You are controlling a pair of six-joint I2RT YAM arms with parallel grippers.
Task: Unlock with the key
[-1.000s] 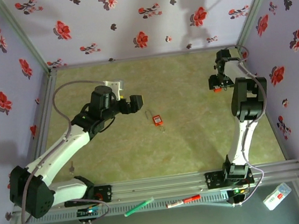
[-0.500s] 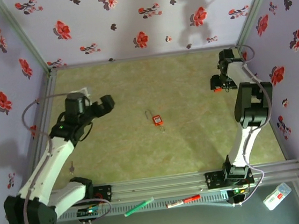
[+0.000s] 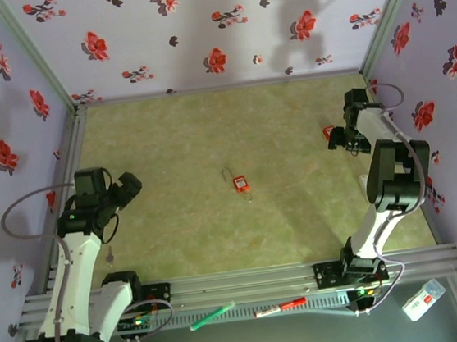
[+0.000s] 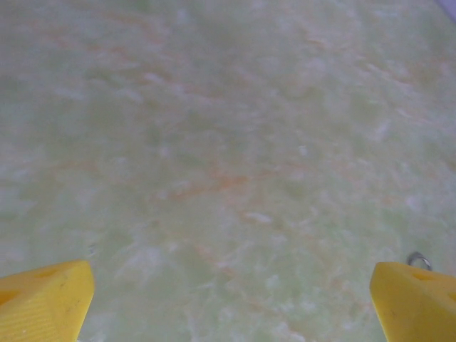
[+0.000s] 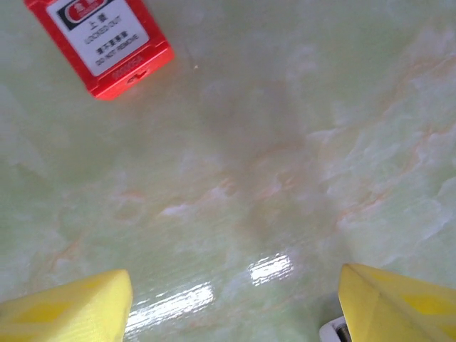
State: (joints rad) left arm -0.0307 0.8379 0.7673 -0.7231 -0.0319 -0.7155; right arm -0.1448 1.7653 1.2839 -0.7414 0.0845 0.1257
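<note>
Padlock, red, lies near the centre of the tabletop, its shackle pointing toward the far edge. A second red lock body lies label up near the right edge, just ahead of the right fingers. These are spread wide with nothing between them. Left fingers hang over the left edge zone, wide apart and empty. A small key rests on the tabletop by the left edge.

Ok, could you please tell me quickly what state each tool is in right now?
Left tool: open, holding nothing.
Right tool: open, holding nothing.
</note>
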